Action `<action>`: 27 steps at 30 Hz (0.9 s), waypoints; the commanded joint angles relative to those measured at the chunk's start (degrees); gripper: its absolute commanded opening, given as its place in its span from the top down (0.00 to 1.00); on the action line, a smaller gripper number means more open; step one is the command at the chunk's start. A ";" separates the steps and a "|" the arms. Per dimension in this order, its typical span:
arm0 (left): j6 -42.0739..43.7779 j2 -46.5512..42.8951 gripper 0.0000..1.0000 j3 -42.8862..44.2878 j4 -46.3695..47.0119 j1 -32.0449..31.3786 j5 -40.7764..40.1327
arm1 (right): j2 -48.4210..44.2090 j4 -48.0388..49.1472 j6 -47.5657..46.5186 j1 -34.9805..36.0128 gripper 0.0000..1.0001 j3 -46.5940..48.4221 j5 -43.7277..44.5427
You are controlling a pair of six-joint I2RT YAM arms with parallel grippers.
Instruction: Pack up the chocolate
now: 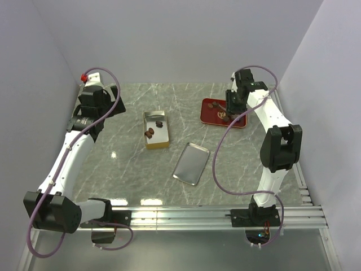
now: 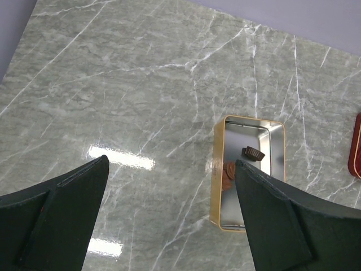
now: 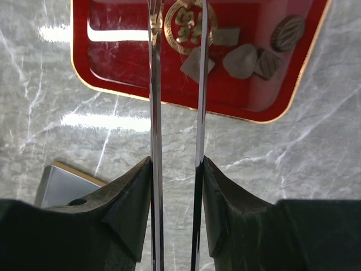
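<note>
Several small brown chocolates [image 3: 286, 33] lie on the red tray [image 3: 113, 62], seen at the back right in the top view [image 1: 240, 121]. Three more chocolates [image 1: 150, 133] lie in the open gold tin [image 1: 156, 145], also in the left wrist view [image 2: 252, 152]. My right gripper [image 1: 234, 104] is shut on metal tongs [image 3: 156, 113]. The tong blades stand apart and reach over the tray's gold emblem; nothing clearly shows between them. My left gripper [image 2: 172, 164] is open and empty, high above the table at the far left [image 1: 84, 119], left of the tin [image 2: 220, 169].
The tin's lid [image 1: 191, 163] lies silver side up on the marble table, in front of and between tin and tray. Grey walls close in the left, back and right. A metal rail runs along the near edge.
</note>
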 commanded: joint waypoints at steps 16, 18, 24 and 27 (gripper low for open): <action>-1.04 0.93 0.01 3.25 0.10 -0.14 0.82 | -1.74 3.37 -3.34 -0.89 0.55 -3.42 -2.13; -0.95 0.84 0.00 3.17 0.10 -0.14 0.64 | -1.65 3.29 -3.61 -0.89 0.58 -3.42 -2.22; -0.86 0.84 0.00 2.81 0.36 -0.14 0.64 | -1.57 3.20 -4.40 -0.89 0.65 -3.86 -3.71; -0.95 0.67 0.01 2.73 0.45 -0.14 0.64 | -2.44 2.32 -4.31 -0.98 0.70 -3.86 -3.72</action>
